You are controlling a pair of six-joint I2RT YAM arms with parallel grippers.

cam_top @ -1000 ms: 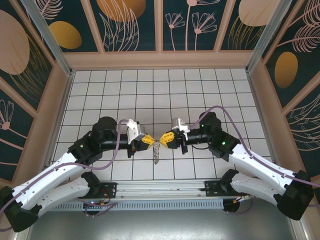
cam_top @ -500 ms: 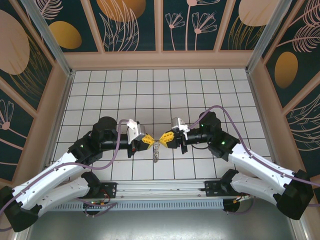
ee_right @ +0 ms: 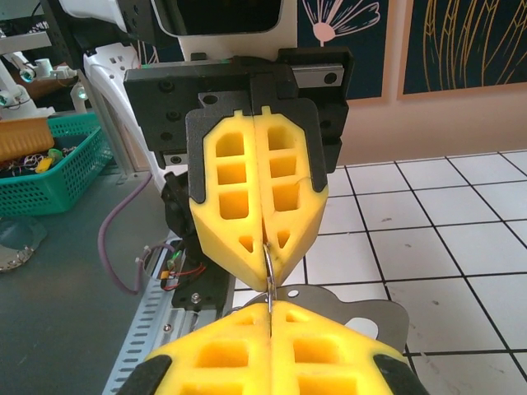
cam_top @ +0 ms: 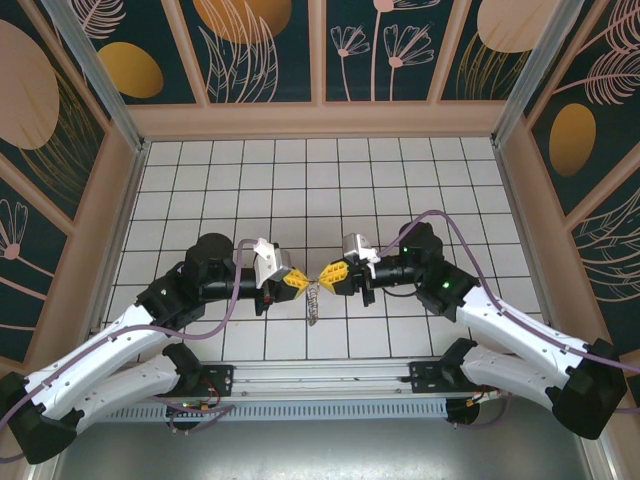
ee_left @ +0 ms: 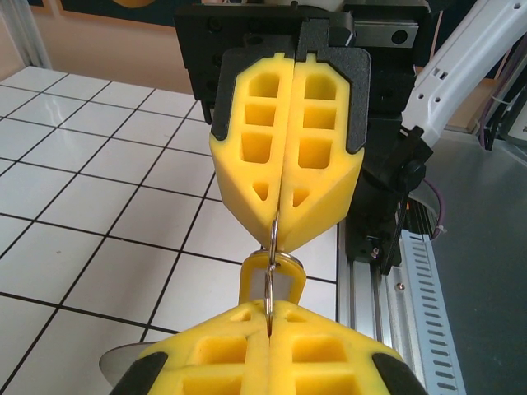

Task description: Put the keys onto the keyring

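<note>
- From above, the left gripper point(cam_top: 299, 283) and the right gripper point(cam_top: 326, 276) meet nose to nose over the near half of the white tiled table point(cam_top: 300, 180). The keyring point(cam_top: 313, 284) spans the small gap between their tips. The keys point(cam_top: 313, 307) dangle in a bunch just below the keyring, towards the arm bases.
- The table is boxed in by dark painted walls point(cam_top: 250, 50) with leaf and flower patterns on the far side of the keyring and to both sides of it.
- At the left wrist, both pairs of yellow fingers are pressed fully together. Each pair pinches the thin wire of the keyring in its seam, one from above and one from below. A pale gold key head hangs just under the keyring. A slotted metal rail point(ee_left: 395, 288) runs to the right of the keyring.
- At the right wrist the same double pinch shows, and a broad grey key head with a hole hangs behind and to the right of the keyring. A green basket point(ee_right: 49, 164) sits well to the left of the keyring, off the tiles.
- To do this step well, I judge one gripper should keep a firm hold while the other twists gently. That keeps the wire coil parted without bending, and the keys must not slide off.
</note>
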